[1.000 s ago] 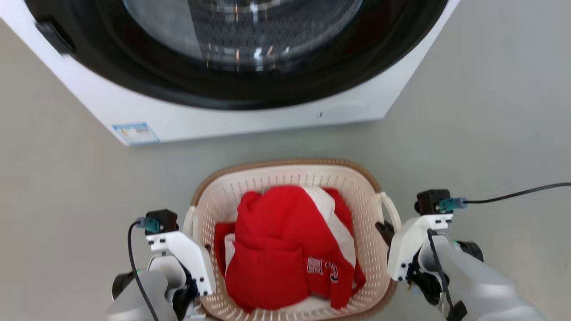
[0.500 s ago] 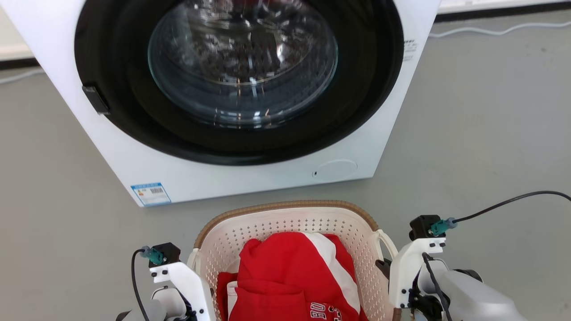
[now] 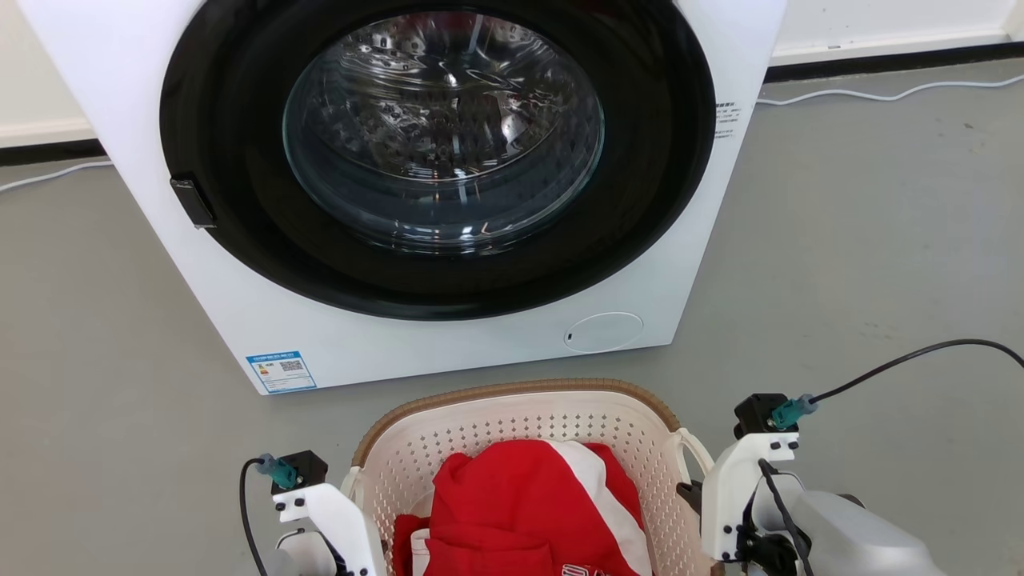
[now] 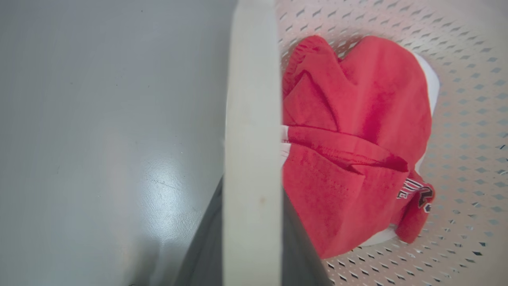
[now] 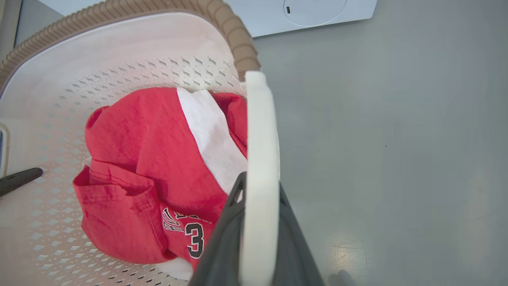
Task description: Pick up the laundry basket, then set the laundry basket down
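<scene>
- The left gripper (image 4: 253, 192) is closed on the left loop handle (image 4: 252, 99) of the laundry basket (image 3: 512, 390). One dark finger (image 4: 206, 246) stands on each side of the white band and pinches it.
- The right gripper (image 5: 260, 186) pinches the right loop handle (image 5: 260, 127) in the same way, with both fingers pressed against it.
- The laundry basket is between the two grippers, low in the head view, just in front of the white washing machine (image 3: 448, 352) and over the grey floor (image 3: 864, 240).
- A red and white garment (image 3: 528, 496) lies inside the basket.
- Whether the basket touches the floor, I cannot tell.
</scene>
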Controlling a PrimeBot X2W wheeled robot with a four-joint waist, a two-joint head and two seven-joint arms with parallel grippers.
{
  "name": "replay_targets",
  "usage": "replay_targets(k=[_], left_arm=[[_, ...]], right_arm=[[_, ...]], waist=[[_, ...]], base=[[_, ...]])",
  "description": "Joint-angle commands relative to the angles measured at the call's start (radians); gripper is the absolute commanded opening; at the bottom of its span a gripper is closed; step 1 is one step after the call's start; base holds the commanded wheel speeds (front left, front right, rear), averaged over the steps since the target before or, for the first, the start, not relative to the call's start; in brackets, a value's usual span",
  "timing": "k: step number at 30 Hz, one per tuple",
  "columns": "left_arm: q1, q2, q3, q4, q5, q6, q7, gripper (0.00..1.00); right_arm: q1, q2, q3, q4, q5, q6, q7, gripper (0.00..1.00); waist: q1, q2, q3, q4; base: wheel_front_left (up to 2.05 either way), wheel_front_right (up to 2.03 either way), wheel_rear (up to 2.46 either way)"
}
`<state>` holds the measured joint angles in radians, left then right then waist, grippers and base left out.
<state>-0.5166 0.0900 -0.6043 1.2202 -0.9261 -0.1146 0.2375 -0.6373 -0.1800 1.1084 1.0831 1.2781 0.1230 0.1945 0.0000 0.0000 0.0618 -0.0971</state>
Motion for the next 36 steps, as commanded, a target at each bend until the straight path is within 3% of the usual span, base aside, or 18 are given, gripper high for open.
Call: replay_targets(k=[1, 36], left_arm=[[0.002, 0.017, 0.016, -0.016, -0.008, -0.016, 0.019, 0.00], [-0.021, 0.018, -0.060, -0.003, -0.089, -0.016, -0.023, 0.00]], right_arm=[[-0.018, -0.015, 0.004, -0.005, 0.005, 0.008, -0.015, 0.00], [-0.059, -0.023, 0.079, -0.009, 0.060, 0.008, -0.052, 0.00]], waist=[[0.0000, 0.0000, -0.001, 0.001], [0.0000, 0.0000, 0.007, 0.002]], base=[[0.00, 0.00, 0.00], [0.00, 0.00, 0.00]])
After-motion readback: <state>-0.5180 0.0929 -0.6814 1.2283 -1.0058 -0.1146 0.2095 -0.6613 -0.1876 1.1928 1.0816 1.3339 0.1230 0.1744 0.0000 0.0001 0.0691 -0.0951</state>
